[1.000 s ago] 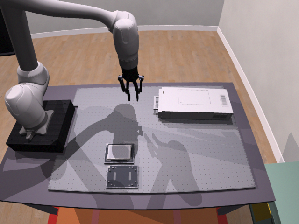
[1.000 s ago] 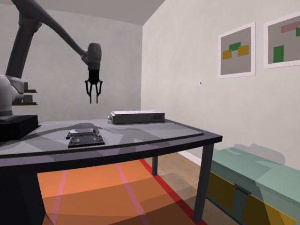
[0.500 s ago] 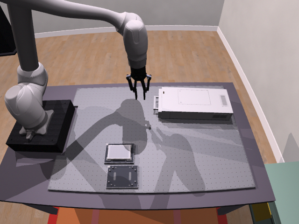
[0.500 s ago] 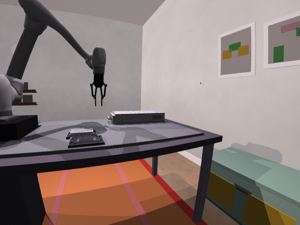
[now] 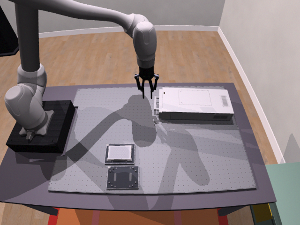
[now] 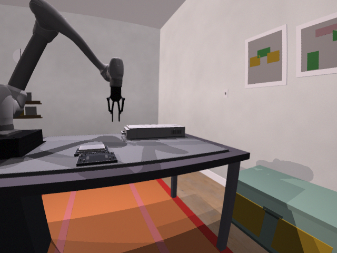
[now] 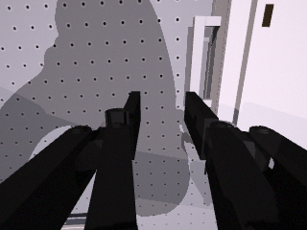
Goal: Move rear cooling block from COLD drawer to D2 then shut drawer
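Gripper (image 5: pixel 147 97) (image 6: pixel 115 120) (image 7: pixel 162 105), fingers partly spread with nothing held, is seen from the top near the handle (image 5: pixel 155 103) (image 7: pixel 197 57) of COLD (image 5: pixel 198 100) (image 6: pixel 152 133) (image 7: pixel 278 72); a white plate (image 5: pixel 119 153) (image 6: pixel 91 147) is carried by D1 (image 5: pixel 119 163) (image 6: pixel 76 154), beside bare D2 (image 5: pixel 123 177) (image 6: pixel 96 158). Exterior: the fingers are pointed down, above table height. Wrist: the handle is shown beside one finger — the rear block is hidden from every view.

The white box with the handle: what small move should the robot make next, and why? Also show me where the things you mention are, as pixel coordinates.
Probably ease the gripper (image 5: pixel 147 98) (image 6: pixel 115 120) (image 7: pixel 162 105) sideways to the handle (image 5: pixel 154 104) (image 6: pixel 122 132) (image 7: pixel 196 62), then down. Its jaws stand apart with nothing between them, above and to one side of the handle, and the blocks it needs should be in the drawer, which looks shut.
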Motion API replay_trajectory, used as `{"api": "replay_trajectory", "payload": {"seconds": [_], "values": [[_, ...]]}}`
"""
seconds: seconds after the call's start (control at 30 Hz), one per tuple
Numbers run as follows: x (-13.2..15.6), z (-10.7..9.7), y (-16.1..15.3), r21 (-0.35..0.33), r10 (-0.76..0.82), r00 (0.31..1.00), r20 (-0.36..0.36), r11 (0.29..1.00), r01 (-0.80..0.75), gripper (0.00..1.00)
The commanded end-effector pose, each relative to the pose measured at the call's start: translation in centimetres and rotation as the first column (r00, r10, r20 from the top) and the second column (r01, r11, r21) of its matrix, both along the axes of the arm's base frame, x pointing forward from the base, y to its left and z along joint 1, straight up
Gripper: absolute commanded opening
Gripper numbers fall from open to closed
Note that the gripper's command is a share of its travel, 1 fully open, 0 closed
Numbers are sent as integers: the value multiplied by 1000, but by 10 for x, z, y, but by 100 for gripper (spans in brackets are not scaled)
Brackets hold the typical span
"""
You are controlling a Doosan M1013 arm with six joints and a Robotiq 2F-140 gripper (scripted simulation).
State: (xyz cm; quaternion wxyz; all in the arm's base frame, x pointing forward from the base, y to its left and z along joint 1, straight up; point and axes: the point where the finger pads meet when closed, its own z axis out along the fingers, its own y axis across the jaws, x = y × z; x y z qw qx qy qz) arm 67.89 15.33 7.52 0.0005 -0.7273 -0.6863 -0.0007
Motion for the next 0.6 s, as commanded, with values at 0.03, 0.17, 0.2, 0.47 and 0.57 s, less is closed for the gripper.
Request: {"api": "replay_trajectory", "payload": {"seconds": [0.03, 0.17, 0.2, 0.47, 0.57], "values": [[13, -6, 10, 1, 0, 1000, 1, 1000, 0, 34], [22, -11, 17, 1, 0, 1000, 1, 1000, 0, 34], [22, -11, 17, 1, 0, 1000, 1, 1000, 0, 34], [34, -19, 26, 1, 0, 1000, 1, 1000, 0, 34], [34, -23, 26, 1, 0, 1000, 1, 1000, 0, 34]]}}
